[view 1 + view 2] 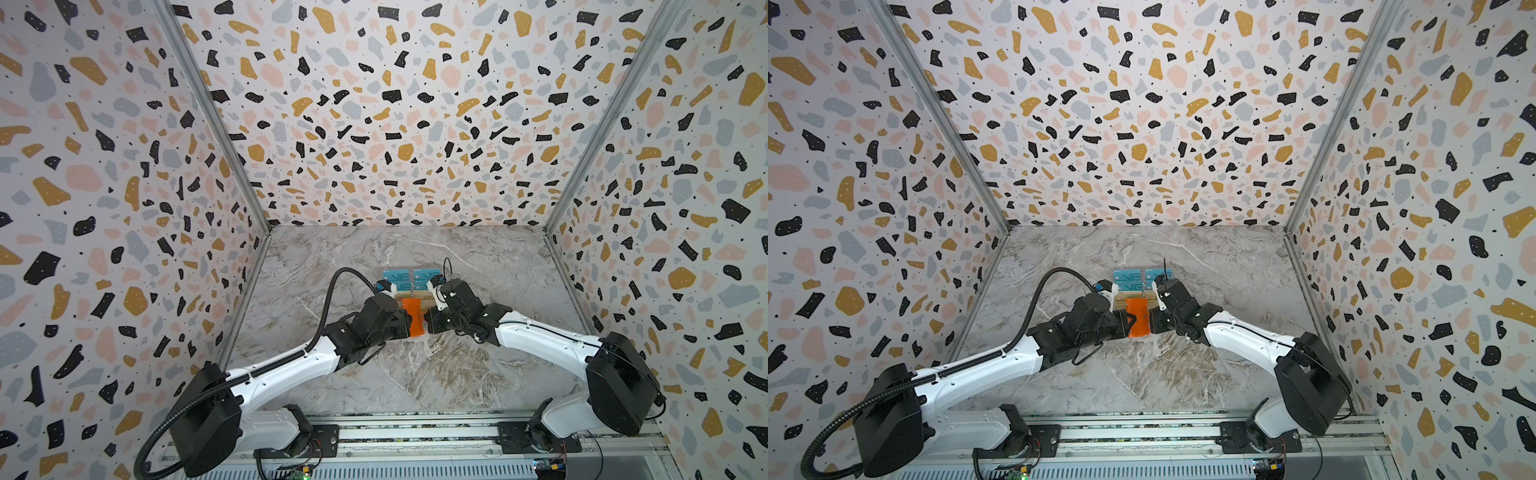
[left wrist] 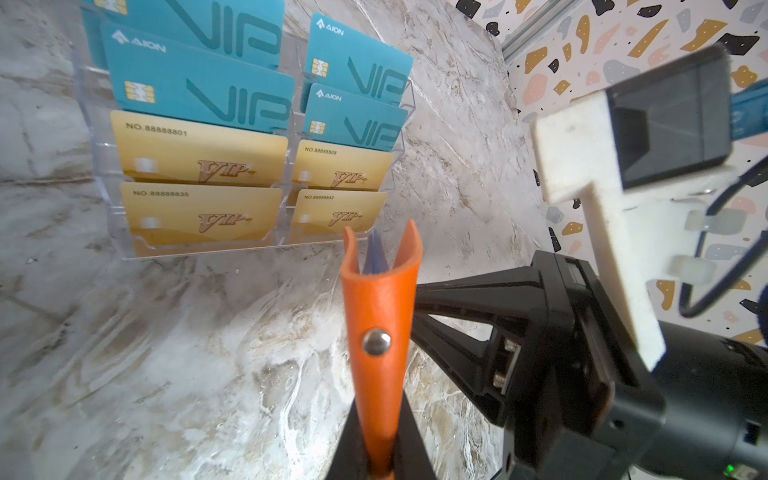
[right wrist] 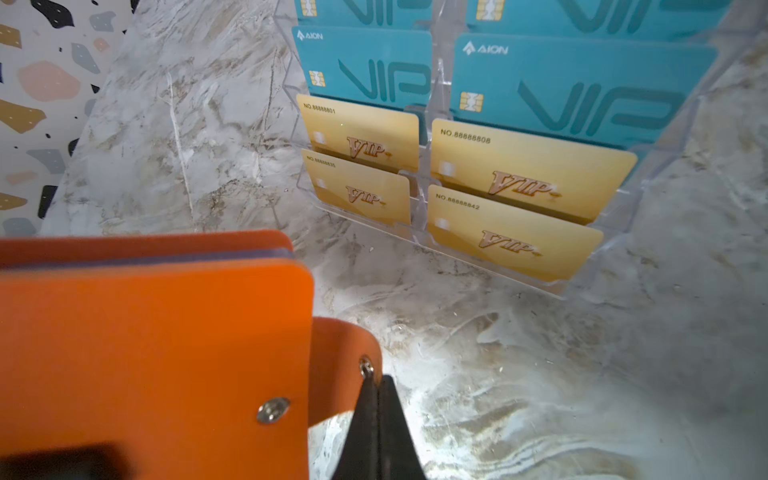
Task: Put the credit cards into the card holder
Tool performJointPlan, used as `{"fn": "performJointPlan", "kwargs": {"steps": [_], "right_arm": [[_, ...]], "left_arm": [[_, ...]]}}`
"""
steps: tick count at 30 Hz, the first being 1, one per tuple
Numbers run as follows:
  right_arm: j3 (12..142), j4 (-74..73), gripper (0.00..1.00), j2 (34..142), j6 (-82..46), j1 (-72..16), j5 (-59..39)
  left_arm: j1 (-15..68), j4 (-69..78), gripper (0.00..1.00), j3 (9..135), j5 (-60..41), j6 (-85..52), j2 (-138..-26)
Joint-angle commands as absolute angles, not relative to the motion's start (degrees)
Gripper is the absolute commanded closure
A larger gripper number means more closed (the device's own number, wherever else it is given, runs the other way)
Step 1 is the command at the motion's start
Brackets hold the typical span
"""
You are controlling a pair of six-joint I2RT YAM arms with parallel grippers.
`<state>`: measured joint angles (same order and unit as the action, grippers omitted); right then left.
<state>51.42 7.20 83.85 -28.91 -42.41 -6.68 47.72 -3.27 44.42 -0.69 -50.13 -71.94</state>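
Before display stand (image 2: 208, 248), card holder (image 1: 413, 320)

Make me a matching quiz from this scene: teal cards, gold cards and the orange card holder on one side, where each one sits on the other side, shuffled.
Things:
1. teal cards
2. gold cards
3. card holder

Places:
A. lower rows of the clear stand
B. gripped by the left gripper and the right gripper
C. upper rows of the clear stand

Pairs: 1-C, 2-A, 3-B.
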Motion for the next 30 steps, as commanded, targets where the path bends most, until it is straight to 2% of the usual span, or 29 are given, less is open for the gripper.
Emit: {"fn": "performJointPlan", "kwargs": {"steps": [1, 7, 14, 20, 22, 24, 28, 30], "right_arm": [[48.4, 2.9, 0.77, 81.3, -28.9, -39.9, -13.1], [41.4, -3.9, 0.61, 76.7, -29.7, -36.5, -22.2], [36.1, -11.8, 0.58, 73.1, -31.4, -33.8, -33.2], [34.5, -11.6, 0.58, 68.3, -31.7, -32.5, -34.6], [33.9, -10.5, 0.51, 65.2, -31.9, -32.3, -33.5], [33.5, -9.7, 0.4, 62.4, -32.3, -32.2, -32.8], [33.5, -10.6, 0.24, 60.2, -33.9, -32.7, -32.4], [34.8, -10.3, 0.22, 62.0, -33.3, -33.1, -31.9]], "left_arm": [[46.2, 0.0, 0.95, 43.1, -5.4, -49.8, -70.3], [41.7, 4.1, 0.95, 41.0, -14.8, -47.7, -69.6], [40.1, 9.5, 0.95, 38.6, -22.0, -48.6, -68.7], [39.7, 8.3, 0.94, 38.3, -21.4, -48.2, -68.5], [39.6, 7.5, 0.94, 38.8, -20.9, -48.1, -68.6], [39.6, 6.7, 0.94, 39.3, -20.8, -47.7, -69.1], [39.6, 6.9, 0.94, 39.6, -21.9, -47.5, -69.4], [39.6, 6.9, 0.94, 39.6, -22.3, -47.1, -69.0]]}}
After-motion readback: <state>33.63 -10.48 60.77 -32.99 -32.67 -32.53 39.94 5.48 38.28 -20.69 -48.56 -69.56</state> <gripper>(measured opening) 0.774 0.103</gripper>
